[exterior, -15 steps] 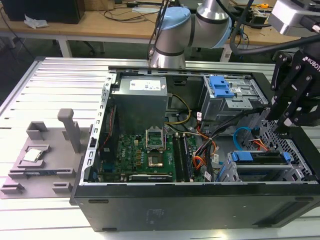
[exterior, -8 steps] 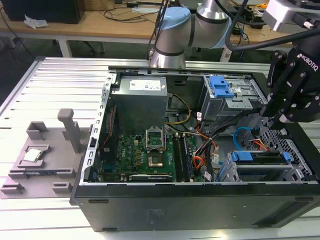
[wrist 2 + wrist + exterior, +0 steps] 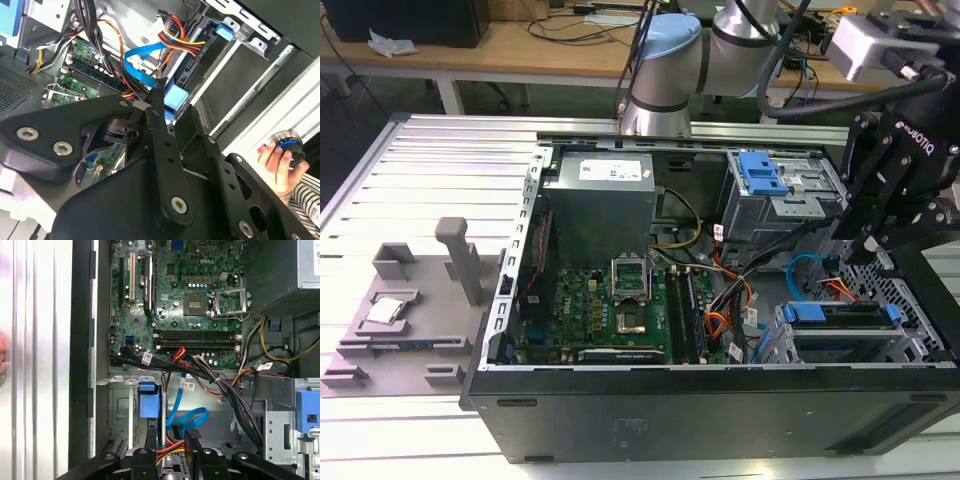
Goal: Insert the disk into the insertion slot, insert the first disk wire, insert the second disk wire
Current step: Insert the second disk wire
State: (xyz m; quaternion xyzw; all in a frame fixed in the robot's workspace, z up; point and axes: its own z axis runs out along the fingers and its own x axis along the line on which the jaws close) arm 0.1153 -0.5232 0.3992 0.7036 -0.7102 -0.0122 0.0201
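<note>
Claw hovering over the drive cage

The claw [image 3: 170,450] is hanging open and empty above the insertion slot [image 3: 860,345], where the disk [image 3: 840,318] is sitting, blue cable [image 3: 187,417] nearby.

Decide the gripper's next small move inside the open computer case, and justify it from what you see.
Probably ease down and close on the flat blue data cable. The silver hard drive in its blue plastic carrier already appears seated in the perforated metal drive cage, and the open black gripper hangs beside that cable, holding nothing.
</note>
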